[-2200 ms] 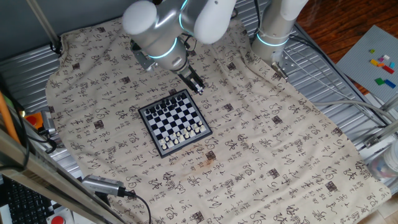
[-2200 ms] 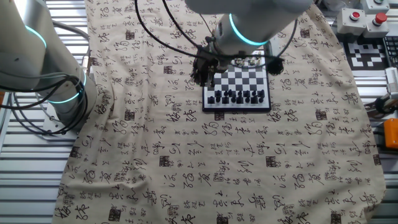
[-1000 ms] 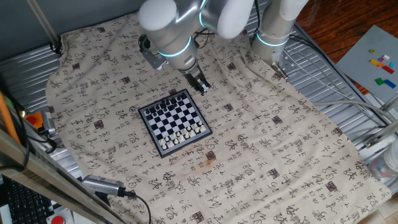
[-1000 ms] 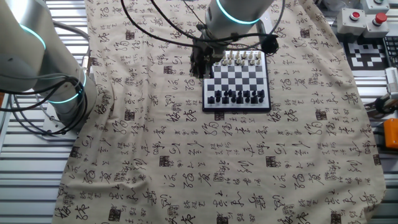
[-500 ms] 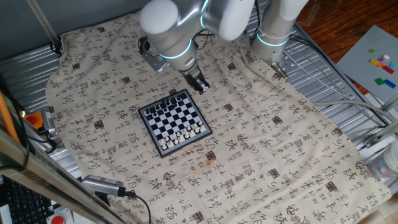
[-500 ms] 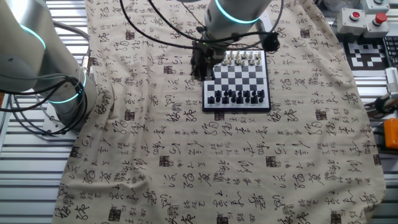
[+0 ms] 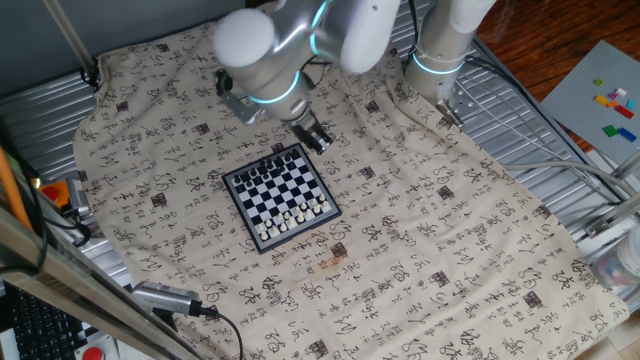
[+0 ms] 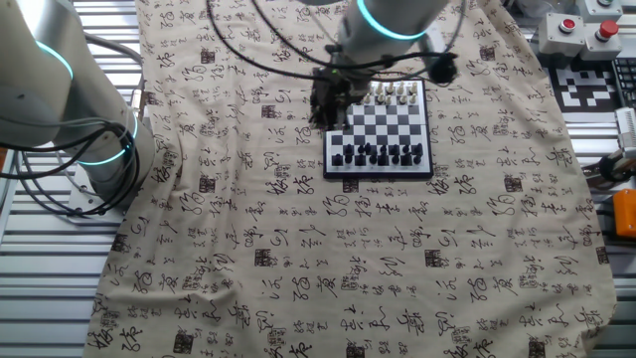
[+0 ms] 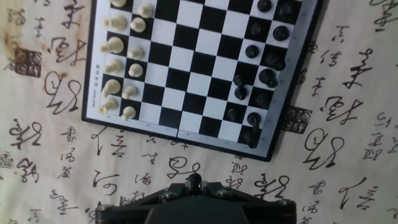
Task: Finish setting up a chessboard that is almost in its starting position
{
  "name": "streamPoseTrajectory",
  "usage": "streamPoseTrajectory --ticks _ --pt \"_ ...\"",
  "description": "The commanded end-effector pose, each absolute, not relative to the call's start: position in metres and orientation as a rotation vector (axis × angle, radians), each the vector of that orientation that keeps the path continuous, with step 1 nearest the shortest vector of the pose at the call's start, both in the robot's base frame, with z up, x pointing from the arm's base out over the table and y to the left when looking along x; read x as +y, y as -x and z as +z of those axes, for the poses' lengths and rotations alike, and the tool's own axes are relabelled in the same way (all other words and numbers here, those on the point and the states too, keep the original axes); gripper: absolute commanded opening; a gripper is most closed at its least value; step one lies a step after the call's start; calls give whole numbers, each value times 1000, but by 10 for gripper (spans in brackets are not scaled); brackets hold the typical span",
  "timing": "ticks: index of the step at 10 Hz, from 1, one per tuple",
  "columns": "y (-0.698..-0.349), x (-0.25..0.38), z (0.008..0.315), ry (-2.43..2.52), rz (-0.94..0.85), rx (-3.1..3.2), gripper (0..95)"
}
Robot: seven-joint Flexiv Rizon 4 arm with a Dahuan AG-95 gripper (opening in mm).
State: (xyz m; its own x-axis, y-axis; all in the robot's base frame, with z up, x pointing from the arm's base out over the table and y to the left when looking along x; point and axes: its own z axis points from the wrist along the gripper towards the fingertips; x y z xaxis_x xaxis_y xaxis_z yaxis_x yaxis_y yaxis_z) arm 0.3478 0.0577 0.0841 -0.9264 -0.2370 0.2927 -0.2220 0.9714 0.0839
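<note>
Printed cloth (image 7: 450,230) carries one chessboard (image 9: 186,62); one pincer (image 9: 194,190) pinches one dark piece (image 9: 194,180).

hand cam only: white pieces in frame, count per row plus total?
Edge-row white pieces: 6
Second-row white pieces: 6
Total: 12
The frame cuts off the far end of the chessboard, so any white pieces beyond that are not counted.
</note>
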Motion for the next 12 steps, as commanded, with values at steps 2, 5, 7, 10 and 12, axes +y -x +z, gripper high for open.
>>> streamPoseTrajectory --ticks 2,5,7,10,12 --pt "-350 59 85 -316 -72 -2804 0" --pt "-350 59 84 -311 -71 -2801 0" --pt "-350 59 84 -311 -71 -2802 0" --pt "-350 59 84 -270 -62 -2790 0" --pt "-350 59 84 -225 -48 -2791 0"
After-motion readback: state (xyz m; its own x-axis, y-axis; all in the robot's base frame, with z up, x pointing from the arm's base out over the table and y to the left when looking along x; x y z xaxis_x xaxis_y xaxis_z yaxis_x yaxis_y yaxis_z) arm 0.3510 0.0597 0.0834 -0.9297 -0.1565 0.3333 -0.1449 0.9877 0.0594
